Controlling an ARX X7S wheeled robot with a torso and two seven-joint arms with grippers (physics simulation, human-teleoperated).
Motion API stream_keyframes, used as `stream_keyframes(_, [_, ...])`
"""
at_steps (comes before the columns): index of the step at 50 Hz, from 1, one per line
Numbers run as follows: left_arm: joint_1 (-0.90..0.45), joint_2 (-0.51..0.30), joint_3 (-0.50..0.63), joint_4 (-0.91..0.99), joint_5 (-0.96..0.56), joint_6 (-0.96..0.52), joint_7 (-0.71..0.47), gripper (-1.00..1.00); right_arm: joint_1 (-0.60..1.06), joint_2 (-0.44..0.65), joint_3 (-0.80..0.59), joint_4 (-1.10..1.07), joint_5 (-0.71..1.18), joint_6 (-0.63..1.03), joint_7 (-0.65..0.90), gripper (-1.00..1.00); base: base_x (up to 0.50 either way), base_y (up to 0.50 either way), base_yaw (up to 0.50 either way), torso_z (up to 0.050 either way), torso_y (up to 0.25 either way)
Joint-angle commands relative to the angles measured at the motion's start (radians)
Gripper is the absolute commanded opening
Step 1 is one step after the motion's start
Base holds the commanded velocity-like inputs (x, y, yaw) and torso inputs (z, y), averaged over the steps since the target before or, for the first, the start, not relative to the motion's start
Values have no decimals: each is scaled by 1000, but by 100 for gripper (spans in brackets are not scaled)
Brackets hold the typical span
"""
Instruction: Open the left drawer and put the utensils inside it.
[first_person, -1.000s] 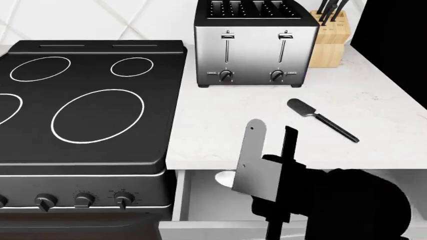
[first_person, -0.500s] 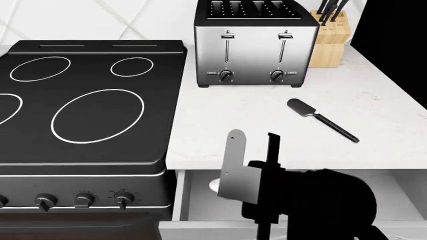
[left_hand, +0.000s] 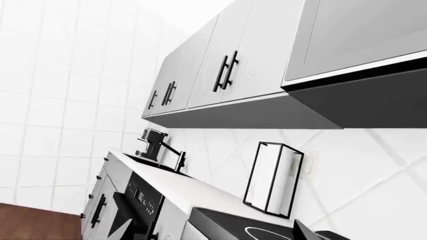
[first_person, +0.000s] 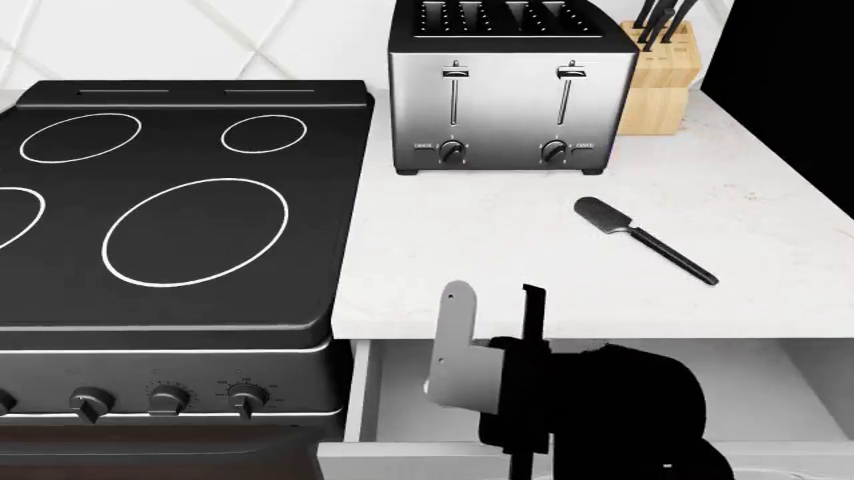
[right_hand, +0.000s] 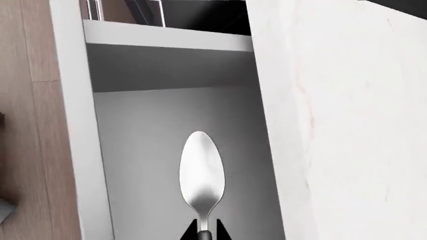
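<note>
The left drawer (first_person: 387, 400) stands open below the counter edge, its plain white inside (right_hand: 147, 165) showing. My right gripper (first_person: 454, 380) hangs over the drawer's left part, shut on the dark handle of the spoon. In the right wrist view the spoon (right_hand: 202, 170) has its silver bowl out beyond the fingertips of the right gripper (right_hand: 205, 231), above the drawer floor. The black spatula (first_person: 645, 240) lies on the white counter to the right, apart from the gripper. In the left wrist view the left gripper (left_hand: 213, 237) shows only its spread fingertips, nothing between them, aimed at the wall cabinets.
A black cooktop (first_person: 160, 200) with knobs fills the left. A steel toaster (first_person: 510, 90) and a wooden knife block (first_person: 661, 80) stand at the back of the counter (first_person: 747, 190). The counter edge (right_hand: 347, 125) overhangs the drawer.
My right gripper, still holding the spoon, has moved left and lower in the head view, over the open drawer. The spatula has not moved.
</note>
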Motion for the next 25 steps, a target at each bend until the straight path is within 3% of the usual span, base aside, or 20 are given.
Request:
stream_keyframes(1, [-1, -1, 1, -4, -3, 2, 0, 100, -21, 3, -13, 33, 11, -25, 22, -100, 0, 0, 0, 0, 0])
stream_keyframes(6, [-1, -1, 0, -5, -3, 3, 0, 100, -20, 2, -13, 33, 13, -26, 23, -100, 0, 0, 0, 0, 0])
stream_keyframes(7, [-2, -1, 0, -6, -3, 3, -1, 100, -18, 0, -10, 32, 14, -26, 23, 100, 0, 0, 0, 0, 0])
stream_keyframes(25, [-6, -3, 5, -12, -6, 4, 3, 100, 18, -19, 40, -7, 31, -16, 16, 100, 0, 0, 0, 0, 0])
